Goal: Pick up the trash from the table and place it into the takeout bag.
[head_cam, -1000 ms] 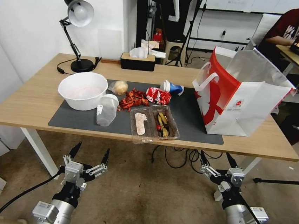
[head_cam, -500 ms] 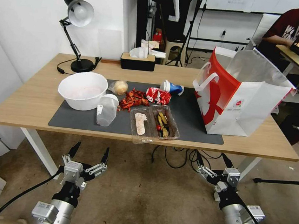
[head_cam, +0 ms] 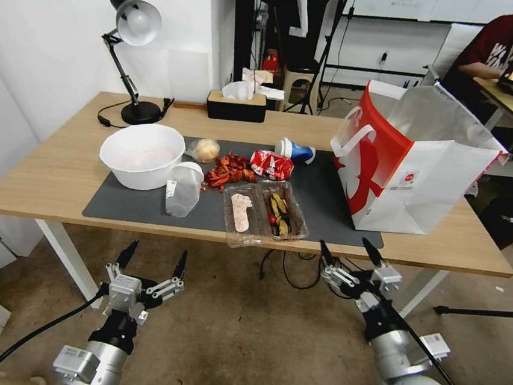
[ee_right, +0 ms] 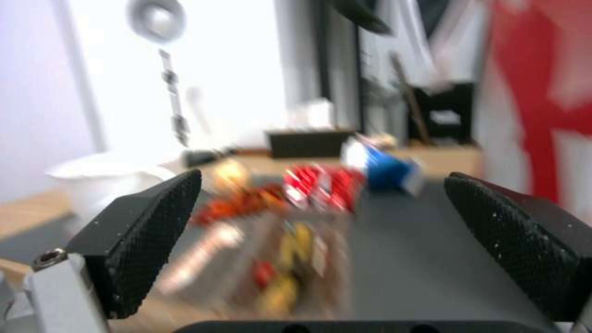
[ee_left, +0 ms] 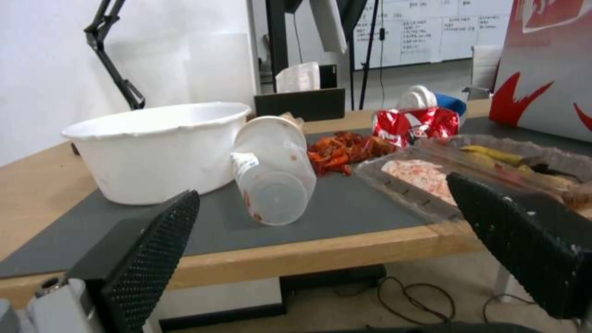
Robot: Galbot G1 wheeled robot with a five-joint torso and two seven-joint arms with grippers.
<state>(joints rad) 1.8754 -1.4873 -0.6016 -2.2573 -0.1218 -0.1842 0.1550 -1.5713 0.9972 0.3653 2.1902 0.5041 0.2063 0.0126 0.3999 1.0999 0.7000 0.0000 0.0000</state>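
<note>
1. Along the near edge of the tabletop (head_cam: 52,179), on the dark grey mat (head_cam: 328,205), you have the trash: clear hinged tray (head_cam: 265,213) of leftovers overhanging the near edge, clear plastic cup (head_cam: 183,189) lying on its side, white bowl (head_cam: 142,155) toward the left end, red shell scraps (head_cam: 229,170), crumpled red wrapper (head_cam: 270,164), blue-and-white cup (head_cam: 295,151) tipped over, wrapped yellowish ball (head_cam: 205,149).
2. Takeout bag (head_cam: 416,165): upright and gaping at the right end of the tabletop, near corner resting on the mat.
3. Right gripper (head_cam: 352,257): just below the near edge, between tray and bag. Fingers (ee_right: 148,236) spread wide, nothing between them, touching nothing.
4. Key relation: the tray lies ahead of and above the right gripper, slightly toward your left; its long axis runs roughly along the near edge. Judged nearest item for this arm, which is also the arm closer to the bag.
5. Left gripper (head_cam: 152,261): low, below the near edge, under the clear plastic cup. Fingers (ee_left: 145,259) wide apart, empty. The cup lies ahead and above, long axis pointing roughly at the gripper, base end nearest.
</note>
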